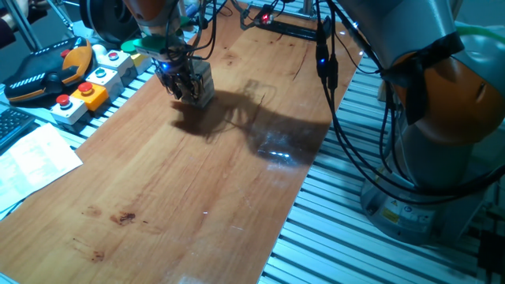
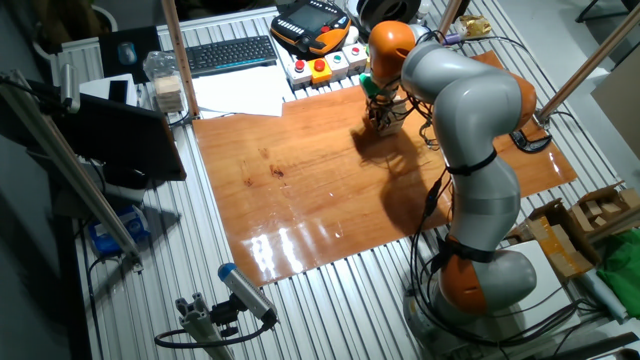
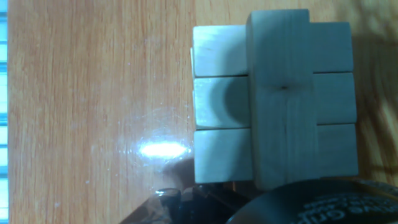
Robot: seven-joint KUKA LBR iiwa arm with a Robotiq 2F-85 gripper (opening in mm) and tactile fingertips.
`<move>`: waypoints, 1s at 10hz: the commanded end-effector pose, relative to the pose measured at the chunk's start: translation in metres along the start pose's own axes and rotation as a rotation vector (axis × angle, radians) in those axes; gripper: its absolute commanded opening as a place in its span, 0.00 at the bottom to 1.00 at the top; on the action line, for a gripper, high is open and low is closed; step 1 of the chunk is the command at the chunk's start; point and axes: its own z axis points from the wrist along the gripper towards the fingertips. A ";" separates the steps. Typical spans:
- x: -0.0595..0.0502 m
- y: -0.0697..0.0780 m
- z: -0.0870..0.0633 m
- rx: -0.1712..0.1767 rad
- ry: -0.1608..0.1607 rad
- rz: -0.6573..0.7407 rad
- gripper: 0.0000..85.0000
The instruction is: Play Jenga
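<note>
The Jenga tower (image 1: 203,82) stands near the far left of the wooden table (image 1: 181,197). It is a small stack of pale wooden blocks. From above in the hand view, three blocks lie side by side (image 3: 221,102) with one block (image 3: 283,93) set crosswise on top. My gripper (image 1: 181,88) hangs low at the tower. In the other fixed view the gripper (image 2: 385,118) covers most of the tower. Only a dark part of the hand (image 3: 311,205) shows at the bottom of the hand view. The fingertips are hidden, so the jaws' state is unclear.
Grey boxes with coloured push-buttons (image 1: 87,91) line the table's left edge beside an orange teach pendant (image 1: 47,75). Papers (image 1: 31,158) and a keyboard (image 2: 230,52) lie beyond that edge. Black cables (image 1: 331,87) hang over the right side, where the arm's base (image 1: 426,181) stands.
</note>
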 end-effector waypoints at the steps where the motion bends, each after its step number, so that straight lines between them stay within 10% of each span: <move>1: 0.000 0.000 0.000 0.000 0.000 -0.001 0.63; 10: 0.000 0.000 0.000 0.003 0.003 -0.012 0.61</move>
